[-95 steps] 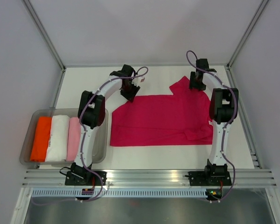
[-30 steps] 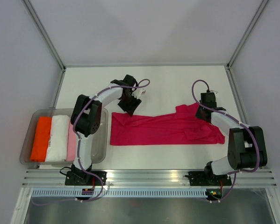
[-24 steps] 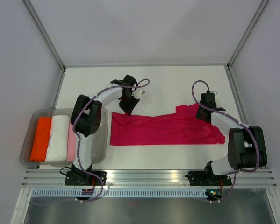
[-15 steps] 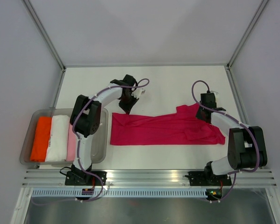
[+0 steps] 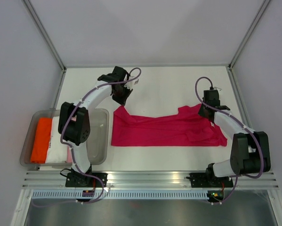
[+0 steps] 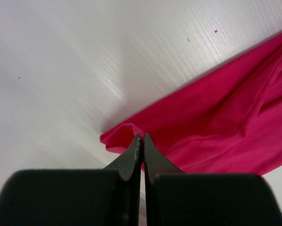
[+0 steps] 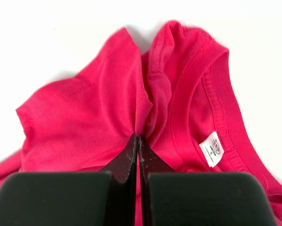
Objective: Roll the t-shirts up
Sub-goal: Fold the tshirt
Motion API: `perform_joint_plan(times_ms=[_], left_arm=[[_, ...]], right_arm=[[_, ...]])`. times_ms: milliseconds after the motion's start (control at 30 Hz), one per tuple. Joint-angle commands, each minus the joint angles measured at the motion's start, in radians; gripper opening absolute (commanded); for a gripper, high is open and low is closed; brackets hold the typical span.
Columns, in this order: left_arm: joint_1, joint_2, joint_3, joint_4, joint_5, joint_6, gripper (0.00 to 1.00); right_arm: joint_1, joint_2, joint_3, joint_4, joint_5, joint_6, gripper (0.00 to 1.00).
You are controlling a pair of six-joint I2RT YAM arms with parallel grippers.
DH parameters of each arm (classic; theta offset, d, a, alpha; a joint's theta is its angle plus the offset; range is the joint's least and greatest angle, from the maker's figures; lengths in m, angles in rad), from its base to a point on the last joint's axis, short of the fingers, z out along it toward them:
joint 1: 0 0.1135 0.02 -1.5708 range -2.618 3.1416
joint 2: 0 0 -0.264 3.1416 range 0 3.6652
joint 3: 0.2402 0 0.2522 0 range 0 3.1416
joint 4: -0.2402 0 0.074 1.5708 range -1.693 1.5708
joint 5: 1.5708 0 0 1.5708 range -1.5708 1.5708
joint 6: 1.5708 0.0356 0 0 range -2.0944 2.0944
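The left claw is pinched tight, no gap between its fingers, and its tips sit on a small folded corner of the magenta t-shirt, which it looks to have nipped. That corner is drawn up into a little peak pointing at the claw. From there the cloth spreads away to the claw's right in soft creases, with bare white desk ahead and to its left.

The right claw is clamped just as tight on a gathered pleat of the same shirt, and the fabric bunches into its tips. Just right of the tips lies the ribbed collar with a small white label; a sleeve fans out to the left.

From above, the shirt lies as a long folded band between the two claws. Well to the left of the left claw, at the desk's edge, a clear bin holds an orange t-shirt and a white t-shirt side by side.
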Motion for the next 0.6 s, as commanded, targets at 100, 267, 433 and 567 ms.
perform_joint_plan(times_ms=[100,267,433,567], left_arm=[[0.038,-0.016,0.078,0.081,-0.063,-0.015,0.02],[0.068,0.026,0.167,0.156,-0.109,-0.061,0.02],[0.102,0.049,0.186,0.236,-0.104,-0.084,0.02],[0.110,0.063,0.169,0.245,-0.084,-0.084,0.02]], right_arm=[[-0.007,0.124,0.221,-0.012,0.023,-0.036,0.00],[-0.050,0.276,0.483,-0.049,-0.020,-0.041,0.00],[-0.060,0.360,0.629,-0.047,-0.028,-0.058,0.00],[-0.090,0.400,0.652,-0.034,-0.061,-0.053,0.00]])
